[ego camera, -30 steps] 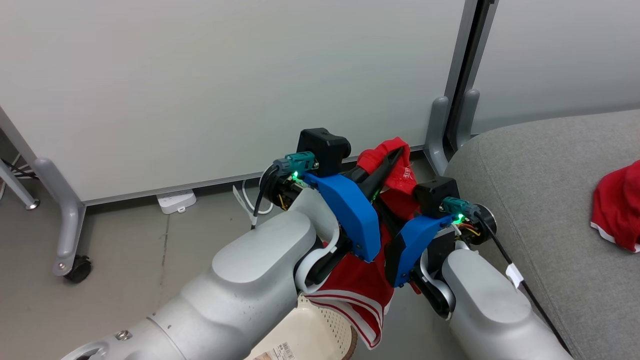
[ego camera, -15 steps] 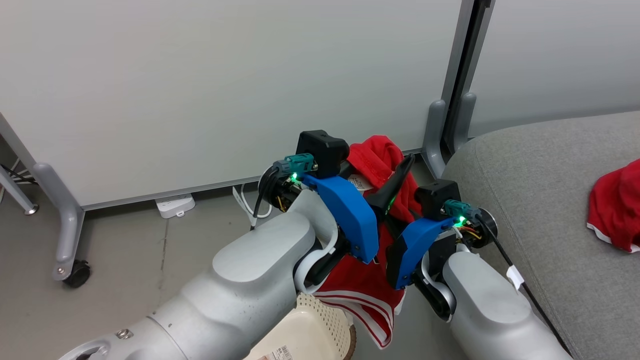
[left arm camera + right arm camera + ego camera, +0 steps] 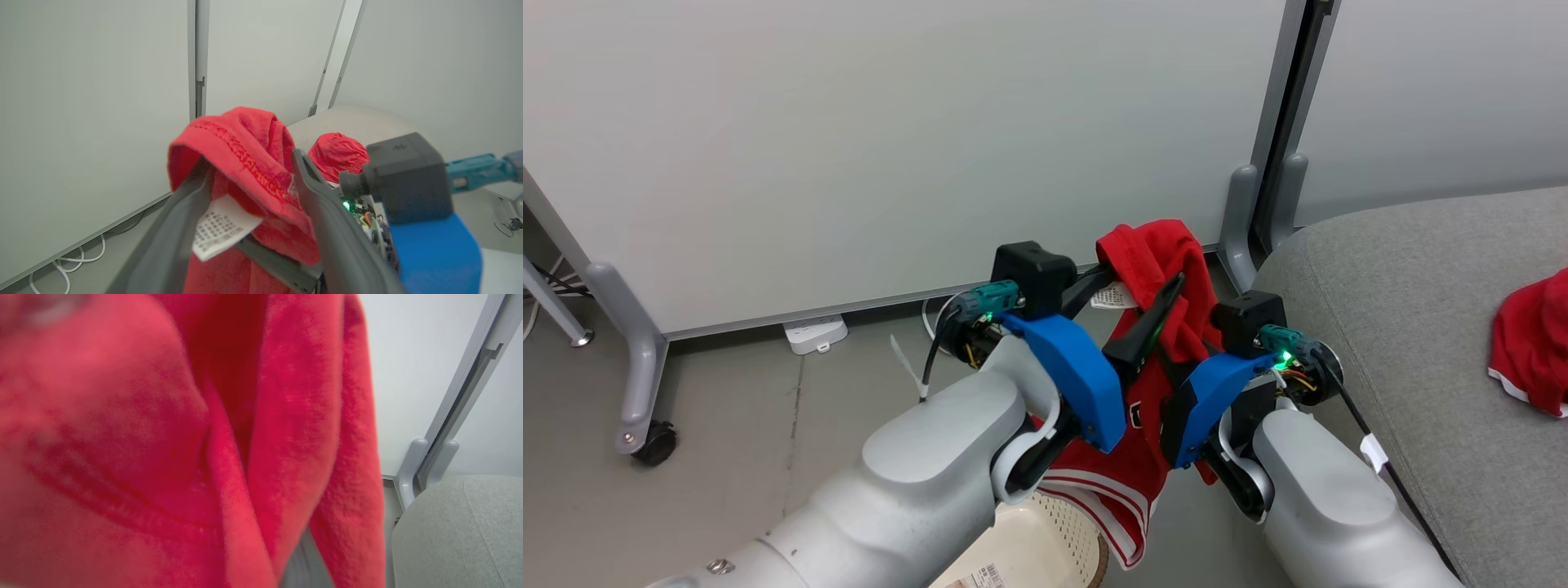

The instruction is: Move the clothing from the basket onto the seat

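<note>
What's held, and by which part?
Red striped soft garment: right gripper seemingly shut on its bunched upper fold; left gripper open, cloth draped over one finger.

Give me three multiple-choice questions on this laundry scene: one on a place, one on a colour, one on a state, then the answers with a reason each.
1. Where does the crumpled red garment lie? A on the floor; B on the large grey fabric seat; C in the cream perforated basket.
2. What colour are the stripes on the raised red sports garment? A white; B black; C yellow.
3. How do the left gripper's dark fingers stand? A pressed shut; B crossed; C spread apart.
Answers: B, it rests on the seat's top; A, white bands edge its hanging hem; C, a gap shows between them.
</note>
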Motion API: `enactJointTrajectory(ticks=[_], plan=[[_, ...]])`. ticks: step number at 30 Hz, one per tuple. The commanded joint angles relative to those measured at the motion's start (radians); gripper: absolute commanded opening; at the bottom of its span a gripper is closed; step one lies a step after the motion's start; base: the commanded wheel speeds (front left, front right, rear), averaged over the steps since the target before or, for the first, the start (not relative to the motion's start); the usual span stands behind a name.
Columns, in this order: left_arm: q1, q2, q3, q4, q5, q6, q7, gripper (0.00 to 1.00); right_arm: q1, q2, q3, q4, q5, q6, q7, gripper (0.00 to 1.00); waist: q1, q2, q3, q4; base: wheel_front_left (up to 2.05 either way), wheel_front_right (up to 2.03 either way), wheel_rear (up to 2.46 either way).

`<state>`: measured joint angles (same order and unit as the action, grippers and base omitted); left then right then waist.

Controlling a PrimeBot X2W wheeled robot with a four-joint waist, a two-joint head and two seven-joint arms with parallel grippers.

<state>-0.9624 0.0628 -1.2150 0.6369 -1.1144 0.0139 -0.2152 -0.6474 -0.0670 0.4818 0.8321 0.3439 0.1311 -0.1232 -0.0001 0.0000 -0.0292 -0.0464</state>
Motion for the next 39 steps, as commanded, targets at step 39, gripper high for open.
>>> enactJointTrajectory(ticks=[39], plan=[[0.789,0.157,0.687,-0.413,0.671,-0.039,-0.051,1.0,0.061,-0.035,-0.141,-0.095,-0.06,-0.001,0.043,0.0,0.0001,0.0,0.028,0.014,0.0,0.0,0.0]])
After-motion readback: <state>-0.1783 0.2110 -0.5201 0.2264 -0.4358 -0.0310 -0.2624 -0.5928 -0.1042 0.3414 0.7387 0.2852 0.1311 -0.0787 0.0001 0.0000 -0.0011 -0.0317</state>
